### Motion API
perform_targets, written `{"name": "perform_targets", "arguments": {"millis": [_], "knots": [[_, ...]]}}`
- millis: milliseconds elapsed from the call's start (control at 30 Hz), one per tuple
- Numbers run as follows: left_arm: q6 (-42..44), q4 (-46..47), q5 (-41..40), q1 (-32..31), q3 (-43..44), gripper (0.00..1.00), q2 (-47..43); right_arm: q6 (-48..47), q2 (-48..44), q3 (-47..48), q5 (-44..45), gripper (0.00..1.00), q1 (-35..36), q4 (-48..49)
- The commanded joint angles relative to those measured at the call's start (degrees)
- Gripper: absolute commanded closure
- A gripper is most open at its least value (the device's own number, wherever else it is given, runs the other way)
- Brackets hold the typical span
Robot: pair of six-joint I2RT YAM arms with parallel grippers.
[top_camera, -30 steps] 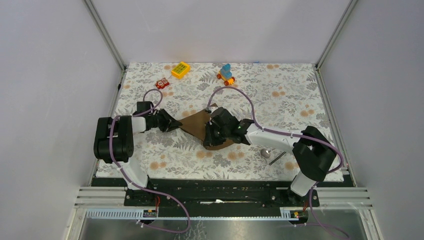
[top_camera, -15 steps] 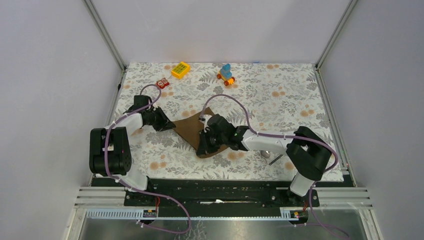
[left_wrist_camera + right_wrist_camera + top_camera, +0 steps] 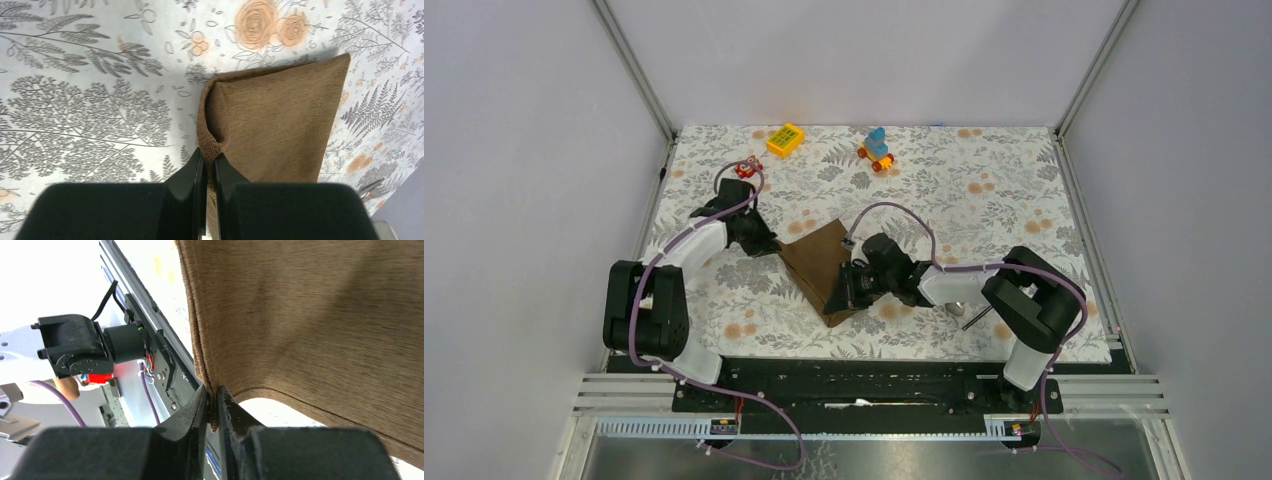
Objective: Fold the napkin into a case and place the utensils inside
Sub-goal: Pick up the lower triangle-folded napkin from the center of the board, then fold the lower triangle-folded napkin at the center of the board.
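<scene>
Napkin (image 3: pixel 819 265), mid-frame, is pinched at opposite ends of one edge by left gripper (image 3: pixel 207 159) and right gripper (image 3: pixel 214 402); they should move together, holding cloth taut, edges aligned.

This looks like a robot lab, not a home. Plain pale walls (image 3: pixel 524 150) and metal bars (image 3: pixel 632 68) box in one small table (image 3: pixel 1024 170) with a flowery cloth (image 3: pixel 724 300). A left arm (image 3: pixel 646 310) and a right arm (image 3: pixel 1029 310) are bolted to a black rail (image 3: pixel 874 372), with purple wires (image 3: pixel 892 205) trailing.
</scene>
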Motion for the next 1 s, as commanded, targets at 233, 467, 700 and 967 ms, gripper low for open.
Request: {"name": "perform_targets", "arguments": {"millis": [233, 467, 700, 967], "knots": [[-11.17, 1.24, -15.17, -11.09, 9.67, 0.95, 4.72, -1.79, -4.23, -5.52, -2.48, 1.00, -6.40, 0.72], [-11.31, 0.68, -16.65, -15.08, 14.98, 0.89, 11.20, -6.98, -4.99, -4.96, 1.33, 1.00, -7.38, -4.97], [-10.38, 0.72, -15.34, -15.83, 17.03, 0.87, 15.32, -9.58, -3.53, -4.44, 2.18, 1.00, -8.57, -6.64], [-7.46, 1.30, -12.32, -15.96, 17.90, 0.67, 16.04, -9.21, -1.49, -4.16, 1.16, 1.00, -8.51, -5.87]]}}
